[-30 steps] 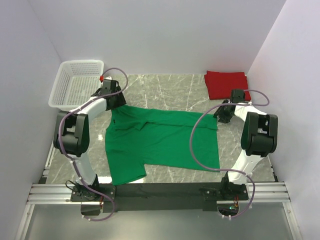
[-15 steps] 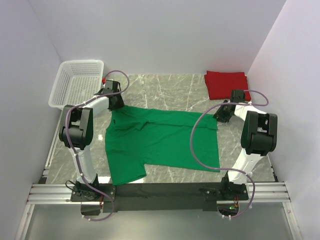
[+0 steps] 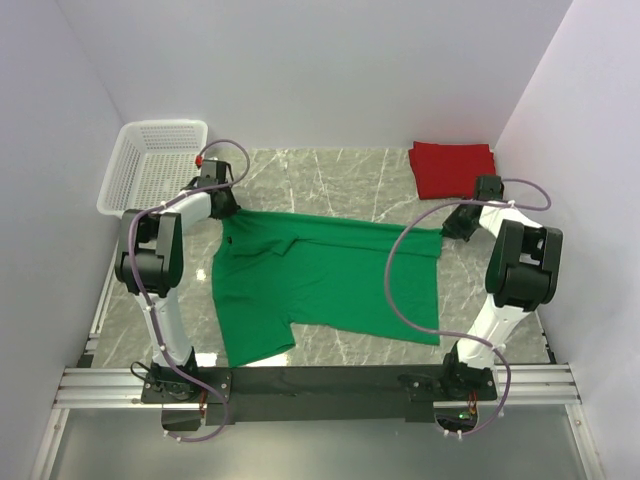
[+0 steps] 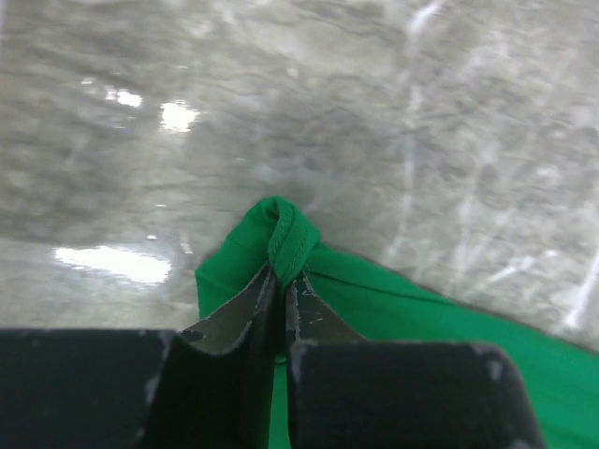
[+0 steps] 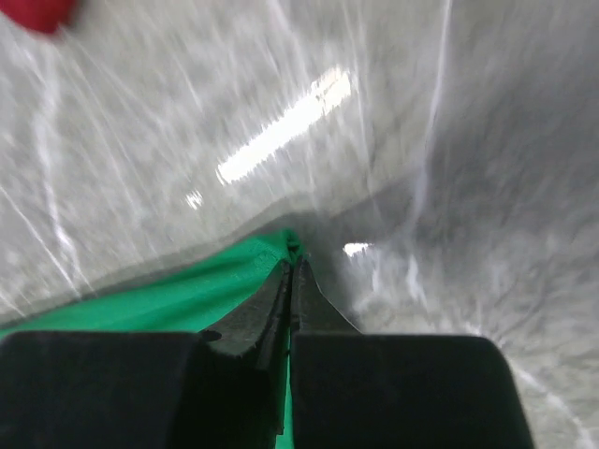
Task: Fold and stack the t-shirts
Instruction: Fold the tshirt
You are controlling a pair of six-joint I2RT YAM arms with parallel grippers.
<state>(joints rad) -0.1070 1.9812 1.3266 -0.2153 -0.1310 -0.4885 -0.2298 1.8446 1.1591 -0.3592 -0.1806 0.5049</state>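
Both grippers have just closed. A second ago they stood open at the far edge of the green t-shirt [image 3: 320, 285]; now each has a pinch of it. In the left wrist view the left gripper [image 4: 281, 281] has its jaws pressed together on a small bunched fold of green hem, which pokes up just past the tips. In the right wrist view the right gripper [image 5: 292, 276] is shut just as tightly, with the corner of the green cloth caught at the tips.

From above, the left gripper [image 3: 222, 210] sits at the shirt's upper-left corner, near the white mesh basket [image 3: 165, 125] in the upper left of the frame. The right gripper [image 3: 447, 232] sits at the upper-right corner. The right arm has reached further to the right than it had a second ago, and the far edge of the shirt now looks a little straighter and tauter between the two grips.

The shirt lies spread flat across the middle of the marble table [image 3: 340, 180], sleeve toward the lower left. The red t-shirt [image 3: 452, 168] lies already folded in the upper right, apart from the green one.

I take this as a grasp to pull the shirt's far edge straight. I'd expect the next move to be letting go of the corners, with the shirt left flat. The left pinch looks thin, so it may slip.
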